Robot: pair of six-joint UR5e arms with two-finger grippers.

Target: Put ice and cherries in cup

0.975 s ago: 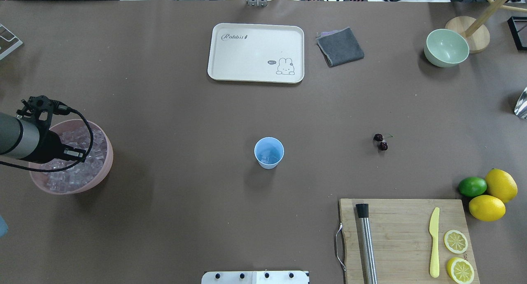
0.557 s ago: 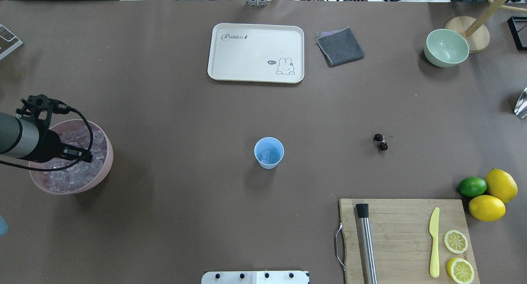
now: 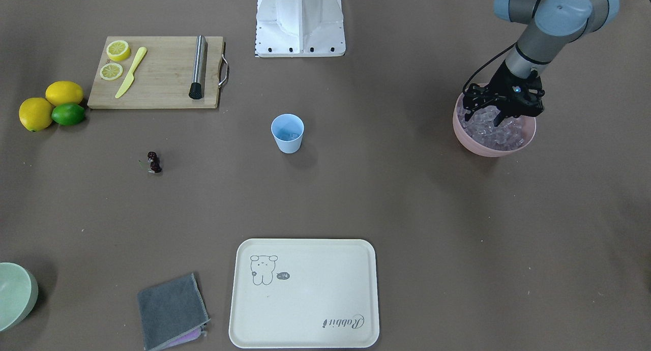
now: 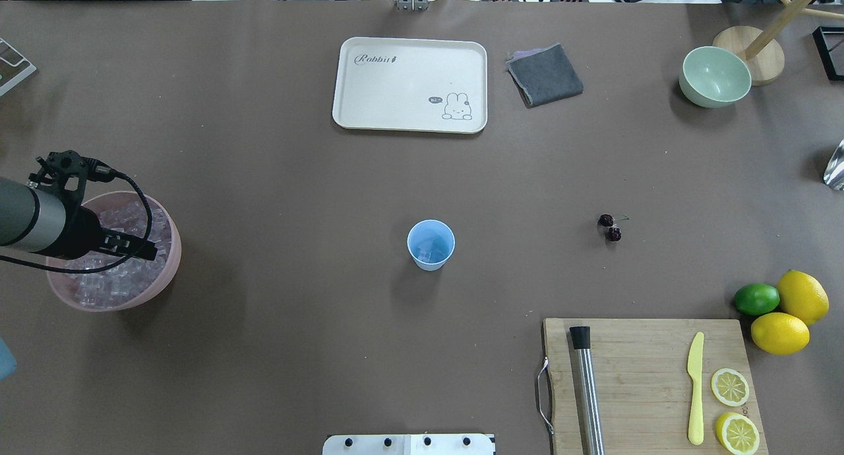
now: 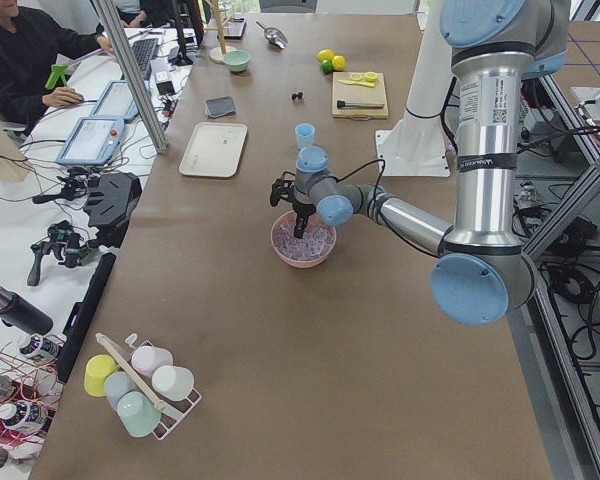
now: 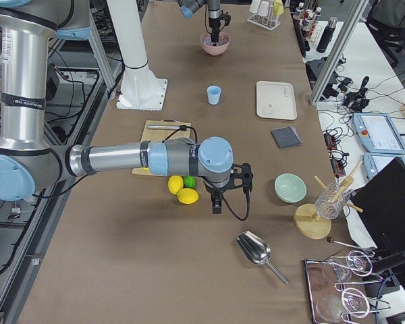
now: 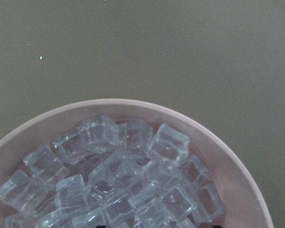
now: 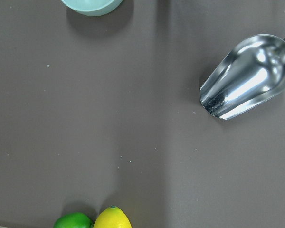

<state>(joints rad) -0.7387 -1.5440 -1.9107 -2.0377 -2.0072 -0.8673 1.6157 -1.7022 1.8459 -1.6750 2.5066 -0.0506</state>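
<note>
My left gripper (image 3: 510,119), jaws spread, has slid slightly farther over the ice (image 7: 128,175) in the pink bowl (image 3: 475,138). The cup (image 4: 430,244) stays mid-table, with the cherries (image 4: 610,227) to its right. The right gripper (image 6: 216,202) is wide open.

The left gripper's (image 3: 496,118) fingertips are just above the ice (image 7: 128,175). The wrist view's bottom edge cuts them to two dark slivers and crops the pink bowl (image 7: 249,190). The right gripper (image 6: 216,204) is wide open.
</note>
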